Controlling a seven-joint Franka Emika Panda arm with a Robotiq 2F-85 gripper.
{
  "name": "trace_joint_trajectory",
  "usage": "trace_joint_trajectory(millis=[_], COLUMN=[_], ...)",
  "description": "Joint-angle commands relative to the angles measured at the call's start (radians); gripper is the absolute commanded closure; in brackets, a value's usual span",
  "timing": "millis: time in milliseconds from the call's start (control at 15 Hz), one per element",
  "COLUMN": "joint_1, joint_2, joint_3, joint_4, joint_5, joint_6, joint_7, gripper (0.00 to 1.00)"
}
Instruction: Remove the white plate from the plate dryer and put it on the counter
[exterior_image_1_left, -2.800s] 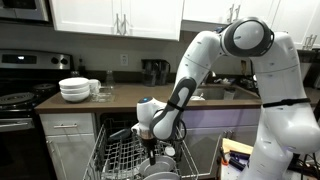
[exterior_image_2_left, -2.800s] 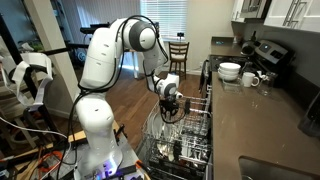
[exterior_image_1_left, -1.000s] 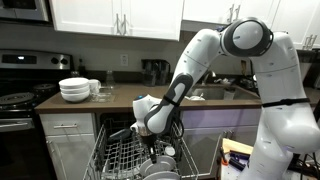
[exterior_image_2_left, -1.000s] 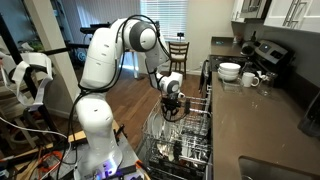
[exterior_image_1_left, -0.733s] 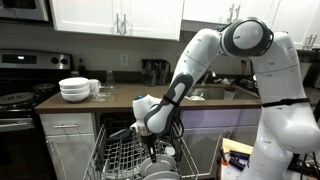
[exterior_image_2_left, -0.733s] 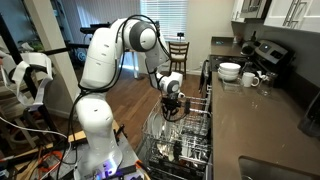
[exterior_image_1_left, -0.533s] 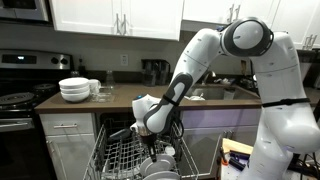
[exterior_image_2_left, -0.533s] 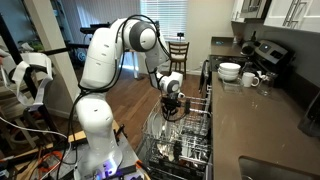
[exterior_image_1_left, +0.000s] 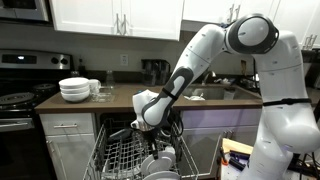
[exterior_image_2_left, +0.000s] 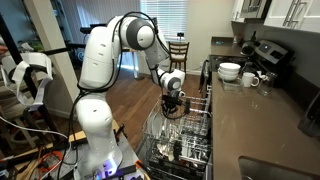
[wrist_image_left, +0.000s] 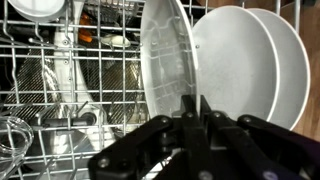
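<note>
My gripper (wrist_image_left: 197, 105) is down in the plate dryer (wrist_image_left: 60, 100) and shut on the rim of a white plate (wrist_image_left: 165, 60) that stands on edge between the tines. A second white plate (wrist_image_left: 245, 70) stands right in front of it. In both exterior views the gripper (exterior_image_1_left: 150, 138) (exterior_image_2_left: 172, 112) points down into the grey wire rack (exterior_image_1_left: 118, 157) (exterior_image_2_left: 172, 142), which is pulled out below the dark brown counter (exterior_image_1_left: 115, 100) (exterior_image_2_left: 255, 115). The held plate (exterior_image_1_left: 160, 160) shows only in part below the fingers.
Stacked white bowls (exterior_image_1_left: 74, 89) (exterior_image_2_left: 230, 71) and cups stand on the counter by the black stove (exterior_image_1_left: 15, 100). A few glasses and other dishes stand in the rack (wrist_image_left: 25, 130). A wooden chair (exterior_image_2_left: 178, 52) stands far back. My arm's base is beside the rack.
The wrist and gripper have risen slightly above the rack and tilted a little. The gripper stays in the rack at the plates.
</note>
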Motion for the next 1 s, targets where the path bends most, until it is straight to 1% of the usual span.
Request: trace_joint_trajectory(millis=[0, 133, 400, 667, 933], joint_1=[-0.022, -0.009, 0.025, 0.06, 0.092], joint_2=[-0.102, -0.15, -0.238, -0.307, -0.351], joint_3=[0.016, 0.007, -0.003, -0.009, -0.015], joint_4=[-0.003, -0.005, -0.016, -0.023, -0.036], joint_5=[0.045, 0.037, 0.015, -0.016, -0.081], joint_6=[-0.109, -0.147, -0.188, -0.177, -0.16], joint_7=[-0.083, -0.083, -0.059, -0.036, 0.003], gripper=[0.98, 0.98, 0.98, 0.98, 0.98])
